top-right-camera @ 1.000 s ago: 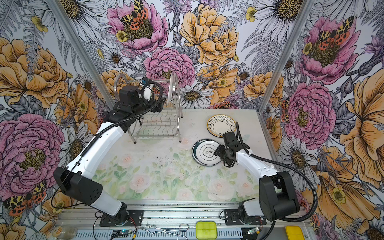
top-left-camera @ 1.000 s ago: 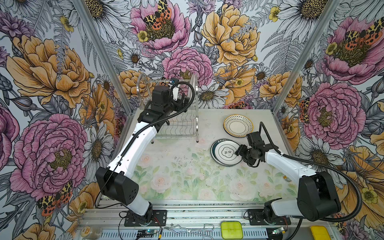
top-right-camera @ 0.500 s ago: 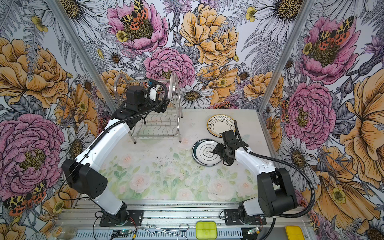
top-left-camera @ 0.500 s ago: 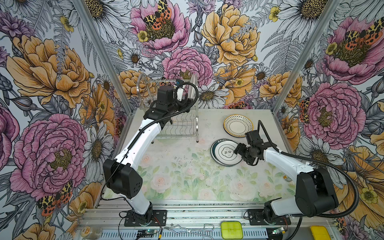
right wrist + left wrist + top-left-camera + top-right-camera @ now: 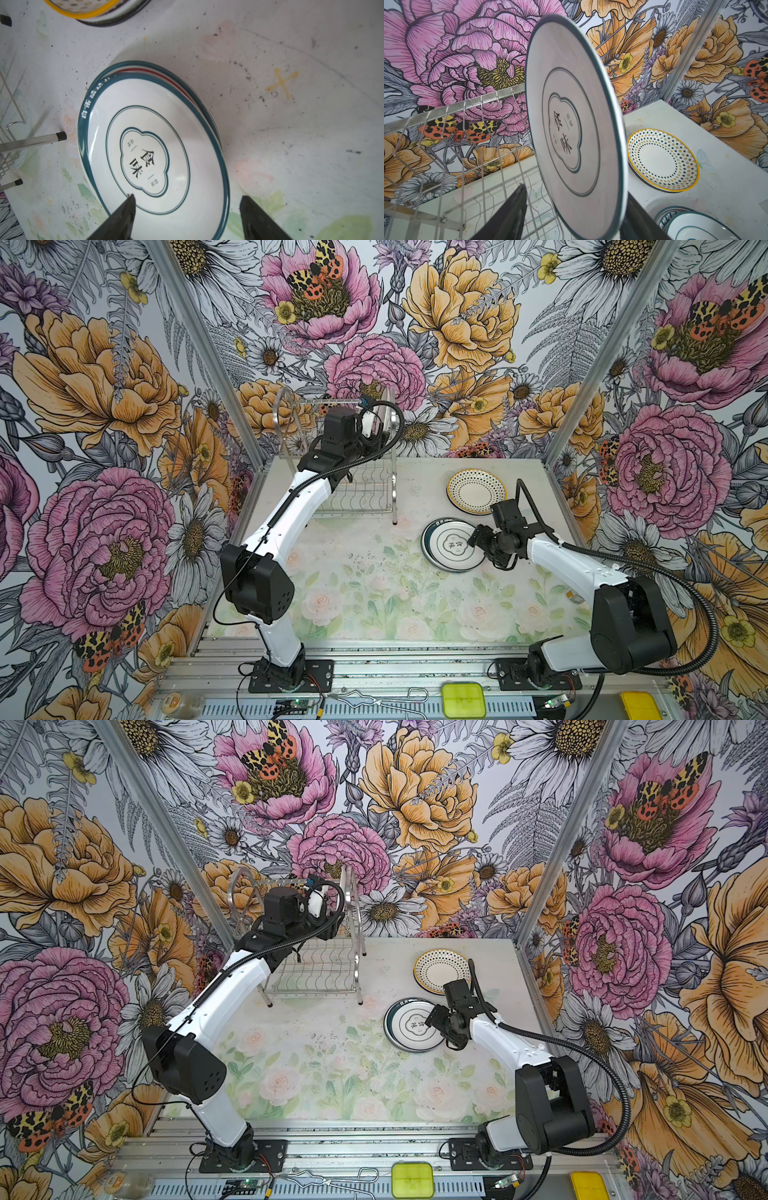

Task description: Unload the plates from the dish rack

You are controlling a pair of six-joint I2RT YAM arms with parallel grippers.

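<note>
1. Between the fingers of the left claw [image 5: 575, 191]: one upright plate [image 5: 571, 124]. It is round white glazed ceramic with a thin teal rim, two concentric teal rings and a scalloped centre medallion with black Chinese characters. It stands on edge in the dish rack [image 5: 353, 497], at the rack end nearer the right claw [image 5: 187, 197].
2. Left claw state: jaws apart, one matte black finger [image 5: 508, 214] on each side of the plate. There is a gap between that finger and the plate face, and rack wires show through it. Contact at the other finger: cannot tell.
3. Dish rack around the left claw: shiny stainless wire, arched side frames, wavy slot wires and thin straight legs [image 5: 31, 142] with black tips.
4. Under the right claw: a stack of plates lying flat on the table [image 5: 374, 593]. The top plate [image 5: 155, 155] is glossy, with the same teal rim and medallion. Below it are a red-lined rim and a wider teal band with white characters.
5. Right claw state: jaws wide and empty. One finger is over the top plate's well, the other outside its rim. Touching or not: cannot tell.
6. Beyond the right claw, away from its arm base: dotted plate [image 5: 476, 490]. It is shallow and white, with rings of dark and yellow dots and a yellow edge, and it sits on a dark-rimmed plate. It is near the stack, not touching.
7. Table: matte, pale floral print, with dark speckled scuffs and a yellow cross mark [image 5: 282, 83] beside the stack.
</note>
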